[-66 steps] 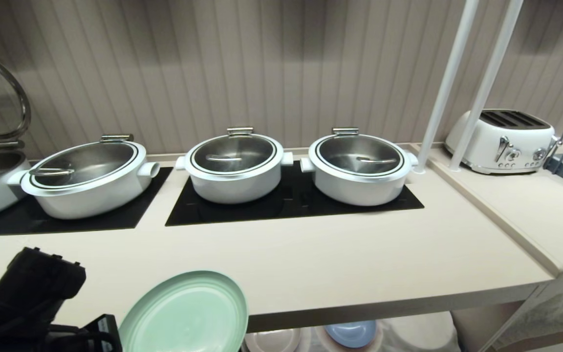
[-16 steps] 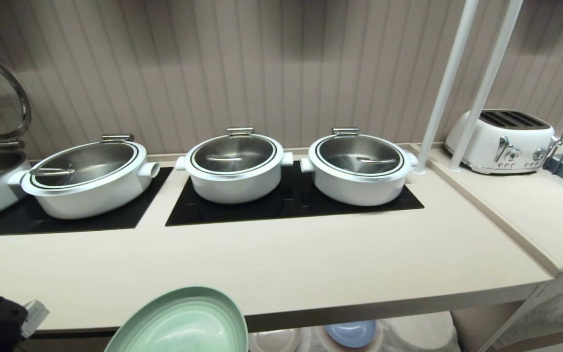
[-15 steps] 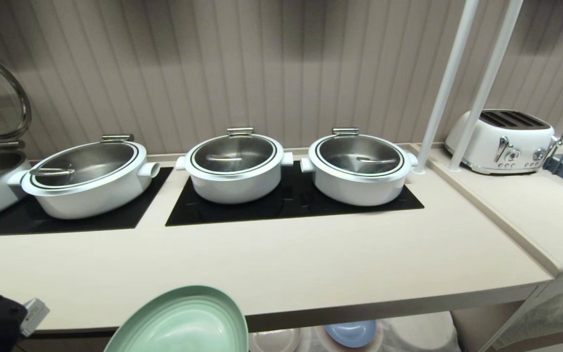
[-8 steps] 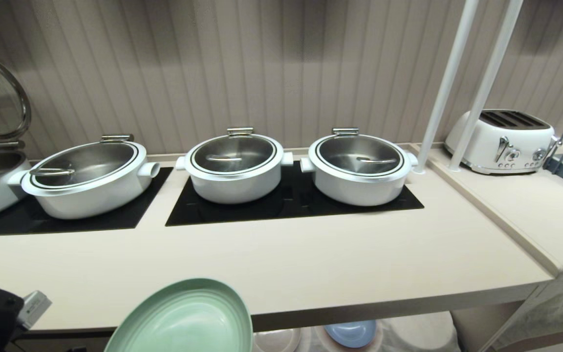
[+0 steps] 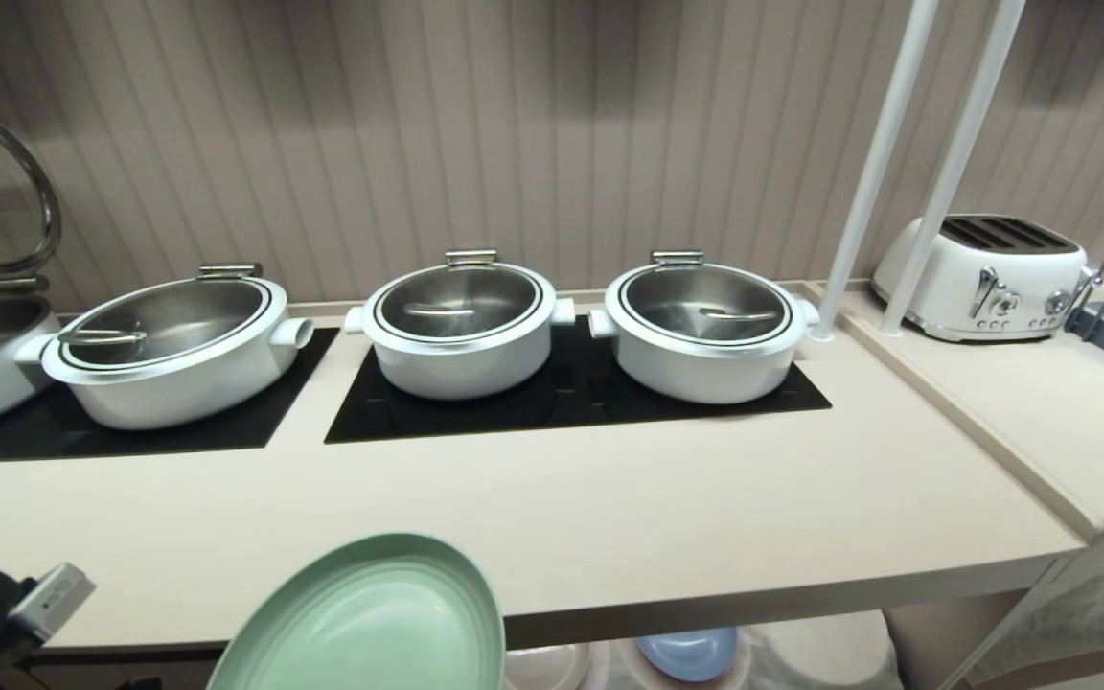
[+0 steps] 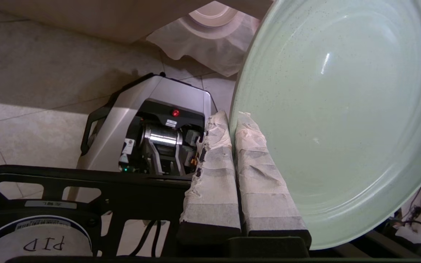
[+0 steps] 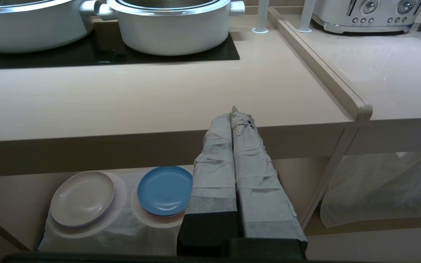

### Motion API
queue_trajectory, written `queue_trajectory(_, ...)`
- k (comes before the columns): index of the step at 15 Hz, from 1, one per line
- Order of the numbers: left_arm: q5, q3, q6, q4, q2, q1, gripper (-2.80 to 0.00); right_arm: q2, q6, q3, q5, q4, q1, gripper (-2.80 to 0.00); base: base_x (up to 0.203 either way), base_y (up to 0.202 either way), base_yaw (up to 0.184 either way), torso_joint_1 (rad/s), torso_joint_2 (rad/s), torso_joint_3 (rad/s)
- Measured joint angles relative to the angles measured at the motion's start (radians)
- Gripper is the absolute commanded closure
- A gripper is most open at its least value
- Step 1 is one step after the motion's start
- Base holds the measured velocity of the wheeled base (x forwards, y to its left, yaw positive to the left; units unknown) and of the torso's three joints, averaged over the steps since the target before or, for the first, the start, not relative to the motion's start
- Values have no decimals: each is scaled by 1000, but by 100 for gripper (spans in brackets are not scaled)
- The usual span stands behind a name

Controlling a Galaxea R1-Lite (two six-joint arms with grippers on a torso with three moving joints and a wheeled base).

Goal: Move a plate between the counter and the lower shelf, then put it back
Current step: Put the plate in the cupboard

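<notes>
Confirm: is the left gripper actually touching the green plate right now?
Touching. The left wrist view shows the left gripper shut on the plate, its taped fingers clamping the rim.

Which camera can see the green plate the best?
The left wrist view: the plate fills about its right half, with the left gripper pinching its rim. The head view catches only its upper part at the picture's bottom edge, before the counter. The right wrist view misses it entirely.

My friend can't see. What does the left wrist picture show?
The left claw pinches the rim of the mint-green plate, holding it tilted in the air. Behind it are floor tiles, the robot's grey base and a white cloth.
</notes>
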Motion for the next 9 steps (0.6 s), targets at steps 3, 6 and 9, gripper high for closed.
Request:
queue_trajectory(3, 6, -3, -1, 5, -3, -34, 0, 0, 0, 0, 0, 0, 0, 0, 0, 0, 0, 0, 0, 0)
queue_trajectory(6, 8, 1, 1, 25, -15, -47, 0, 0, 0, 0, 0, 0, 0, 0, 0, 0, 0, 0, 0, 0)
queue_trajectory(9, 9, 0, 3, 100, -53, -77, 0, 0, 0, 0, 0, 0, 0, 0, 0, 0, 0, 0, 0, 0)
